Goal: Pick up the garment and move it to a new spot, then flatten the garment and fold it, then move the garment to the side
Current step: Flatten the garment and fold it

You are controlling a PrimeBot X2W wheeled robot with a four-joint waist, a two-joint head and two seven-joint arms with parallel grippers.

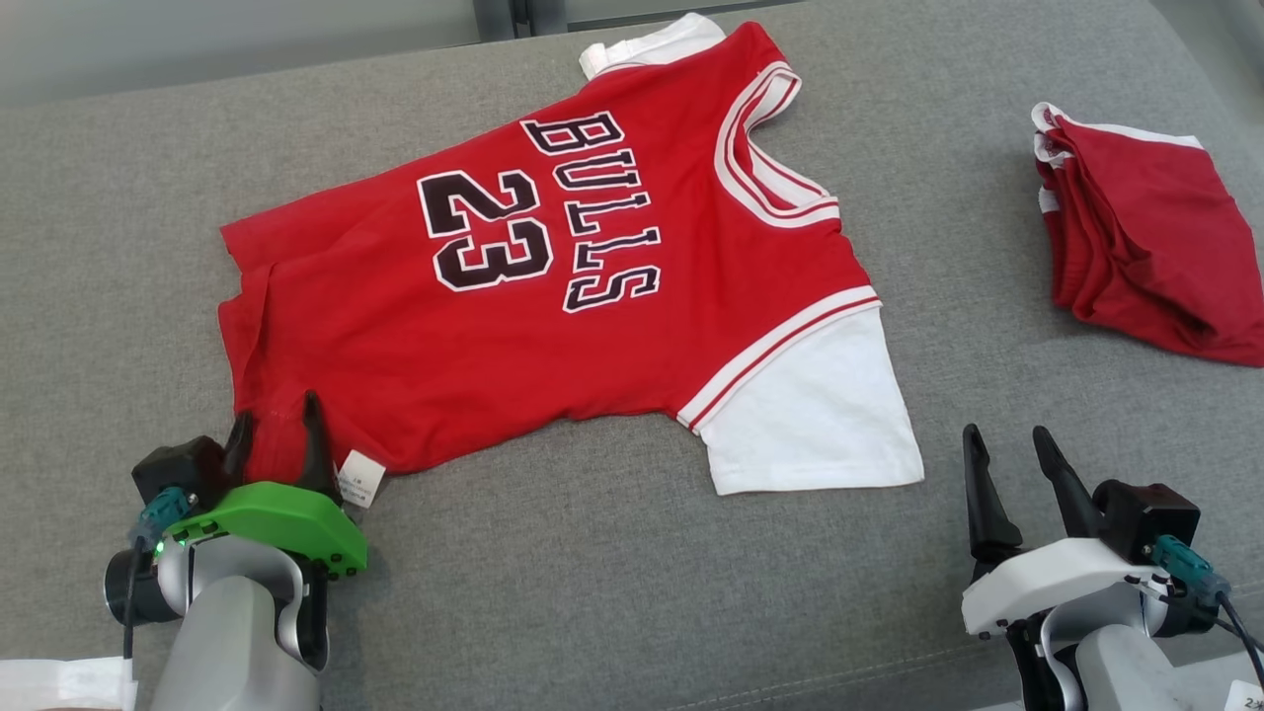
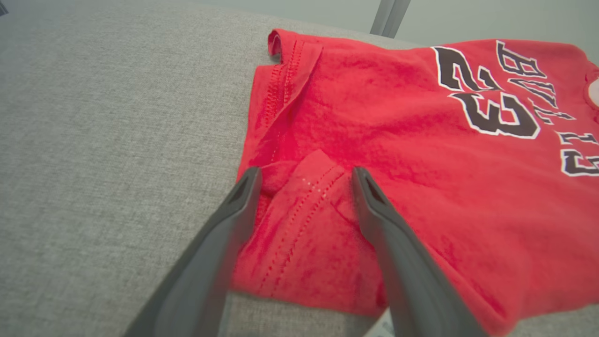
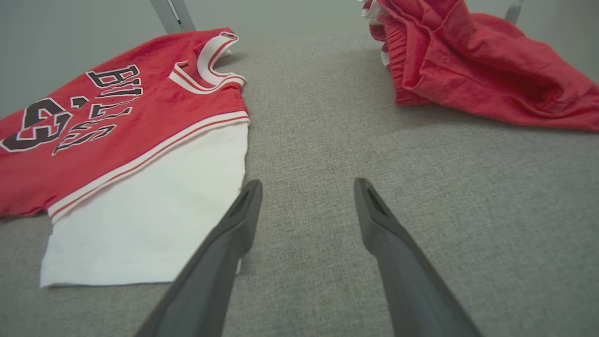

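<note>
Jersey (image 1: 553, 296) looks light, limp; best pinched at rumpled hem corner, which left gripper (image 2: 304, 175) straddles wide; right gripper (image 1: 1017, 449) wide, empty.

Red jersey (image 1: 592, 296) lies spread on grey counter (image 1: 592, 573). Left claw (image 1: 276, 410), fingers apart, at its hem corner; right claw (image 1: 1007, 432), fingers likewise apart, near white sleeve (image 1: 820, 415). Second red garment (image 1: 1145, 247) lies far right.

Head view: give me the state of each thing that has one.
jersey: spread out, printed side up, on the grey surface; hem corner turned over; not folded.
second red garment: bunched in a loose fold, apart from the jersey.
left gripper: open, fingers either side of the hem corner.
right gripper: open, holding nothing.
</note>
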